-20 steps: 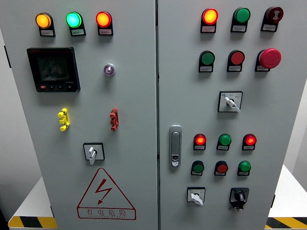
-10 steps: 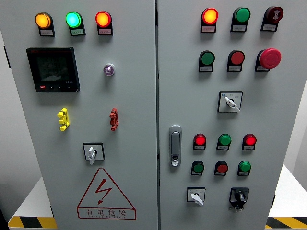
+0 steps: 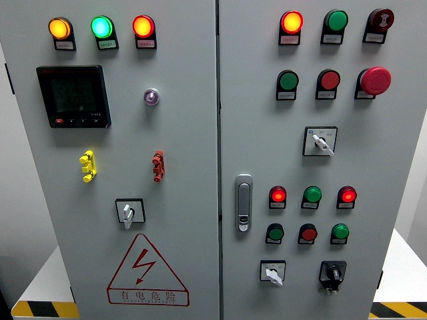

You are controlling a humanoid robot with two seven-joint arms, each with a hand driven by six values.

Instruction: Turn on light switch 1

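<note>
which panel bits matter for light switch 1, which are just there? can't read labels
Possibly relevant (labels unreadable, cannot tell which is switch 1):
left-door selector switch
upper-right selector
lower-right white selector
black selector

Just there:
meter display
emergency stop
door handle
warning triangle

I face an industrial electrical room: a grey control cabinet (image 3: 187, 133) with two doors, lit pilot lamps (image 3: 101, 27), push buttons (image 3: 288, 81), rotary switches (image 3: 129, 212), a red emergency stop (image 3: 375, 81), a digital meter (image 3: 73, 96), a high-voltage warning triangle (image 3: 147, 270), and hazard-striped floor tape (image 3: 43, 309).
</note>
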